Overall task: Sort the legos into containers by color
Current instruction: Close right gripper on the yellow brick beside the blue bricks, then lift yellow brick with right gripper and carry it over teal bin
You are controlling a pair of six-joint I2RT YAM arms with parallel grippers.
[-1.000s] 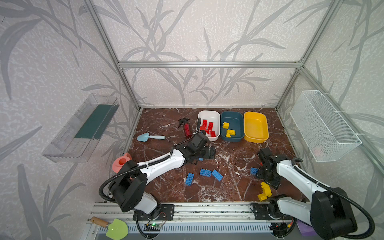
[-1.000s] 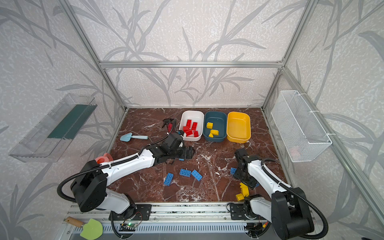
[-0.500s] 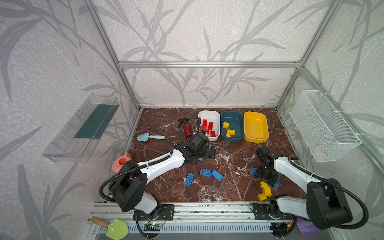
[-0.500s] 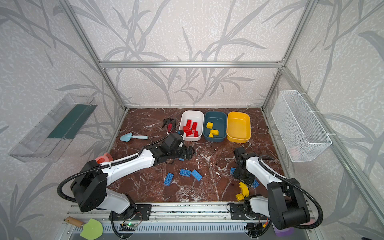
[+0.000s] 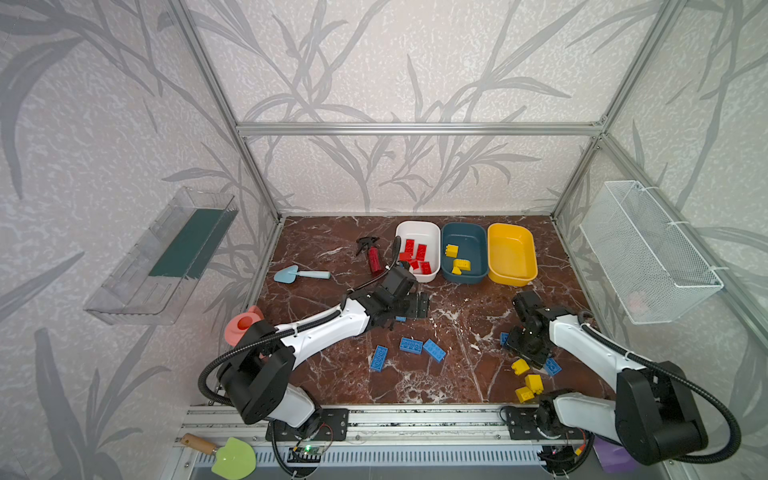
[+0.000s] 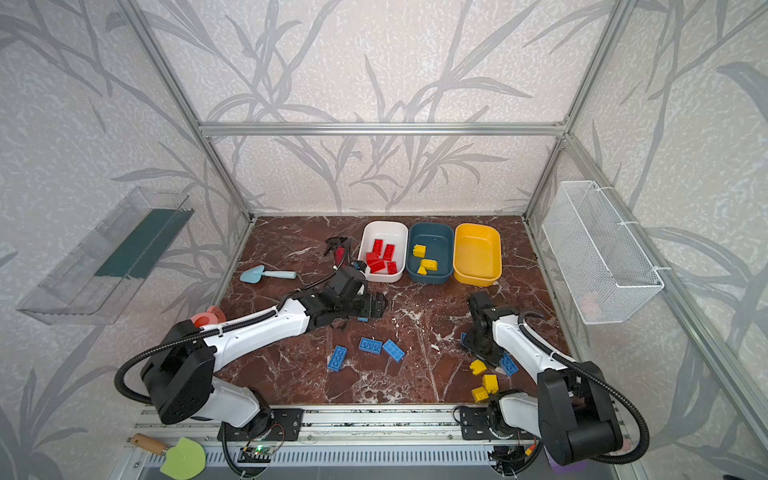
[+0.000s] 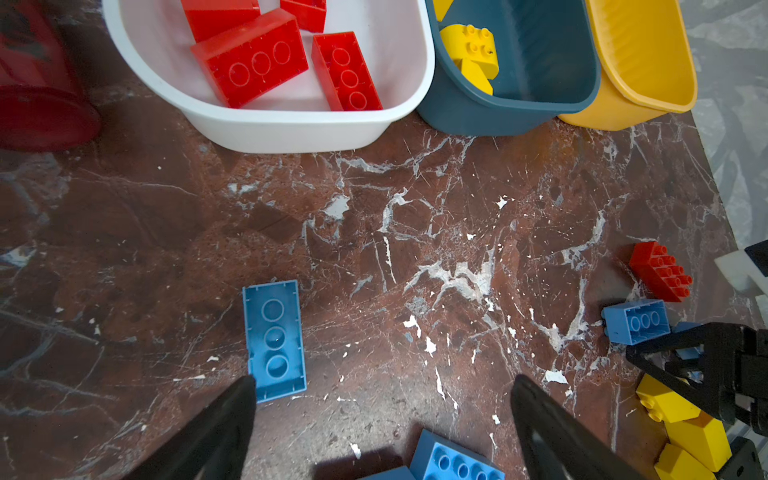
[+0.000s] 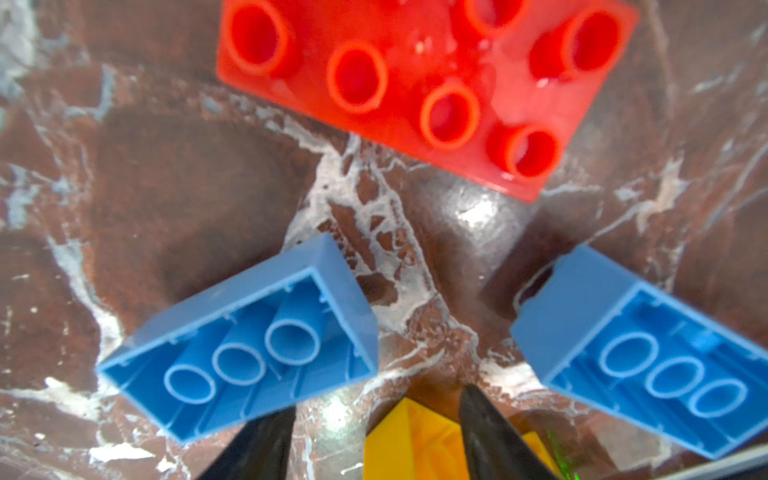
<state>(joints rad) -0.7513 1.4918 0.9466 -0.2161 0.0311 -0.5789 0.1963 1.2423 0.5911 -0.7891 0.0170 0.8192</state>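
Observation:
Three containers stand in a row at the back: a white tub (image 5: 415, 230) with red legos (image 5: 415, 253), a teal tub (image 5: 473, 245) with yellow legos (image 5: 457, 258), and a yellow tub (image 5: 511, 253) with nothing in it. My left gripper (image 7: 382, 390) (image 5: 415, 305) is open low over the floor, with a blue lego (image 7: 274, 336) by one fingertip. Three blue legos (image 5: 411, 345) lie mid-floor. My right gripper (image 8: 376, 399) (image 5: 528, 353) is open and points down among two blue legos (image 8: 249, 345) and a red lego (image 8: 428, 79). A yellow lego (image 8: 411, 440) (image 5: 520, 366) lies between its fingers, against one finger.
A dark-red spray bottle (image 5: 375, 259) and a light-blue trowel (image 5: 299, 274) lie left of the tubs. A pink cup (image 5: 245, 326) stands at the left edge. Two more yellow legos (image 5: 534, 383) lie near the front rail. A wire basket (image 5: 648, 249) and a clear shelf (image 5: 166, 253) hang on the side walls.
My right gripper has settled lower over the bricks and its jaws have narrowed; a yellow lego now shows at its tip. The left arm has not moved.

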